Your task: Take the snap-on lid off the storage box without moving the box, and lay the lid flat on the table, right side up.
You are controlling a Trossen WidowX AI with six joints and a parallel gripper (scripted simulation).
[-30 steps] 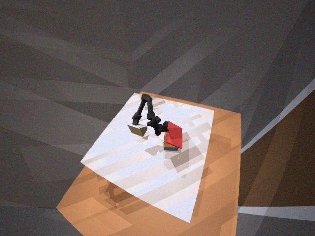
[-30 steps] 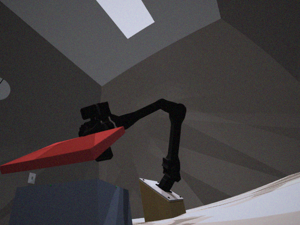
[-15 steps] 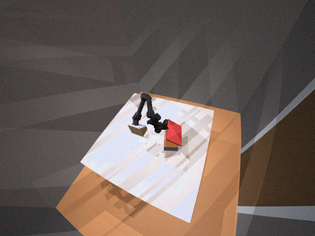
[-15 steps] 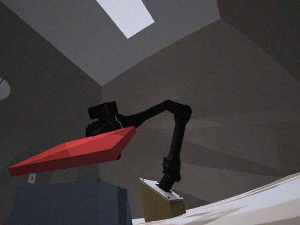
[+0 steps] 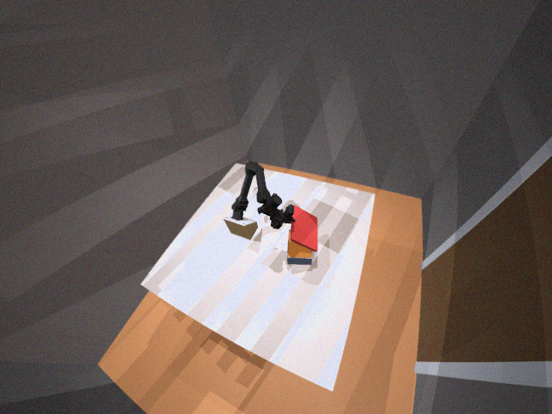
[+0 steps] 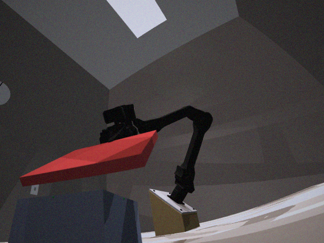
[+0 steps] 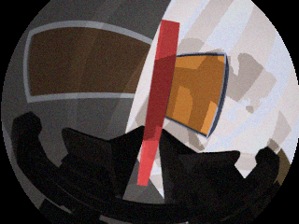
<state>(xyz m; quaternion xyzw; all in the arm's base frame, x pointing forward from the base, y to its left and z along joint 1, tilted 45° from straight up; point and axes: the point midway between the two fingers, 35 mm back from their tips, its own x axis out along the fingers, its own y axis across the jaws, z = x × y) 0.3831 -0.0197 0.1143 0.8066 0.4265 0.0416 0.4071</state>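
The red lid (image 5: 304, 228) (image 6: 91, 159) (image 7: 163, 79) is off the box, held tilted in the air above it, with a gap between them in the exterior view. My gripper (image 5: 291, 219) (image 7: 151, 131) is shut on one edge of the lid; in the wrist view the lid stands edge-on between the two black fingers. In the exterior view the fingertips are hidden behind the lid. The dark blue storage box (image 5: 299, 260) (image 6: 63, 219) (image 7: 226, 93) stands upright below, its top open and its orange inside showing in the top view and the wrist view.
The arm's base stands on a tan wedge block (image 5: 241, 228) (image 6: 167, 216), left of the box in the top view. A white striped mat (image 5: 249, 303) lies under the box and block on the orange-brown wooden table (image 5: 383, 285). The table's edge lies beyond the mat on the right.
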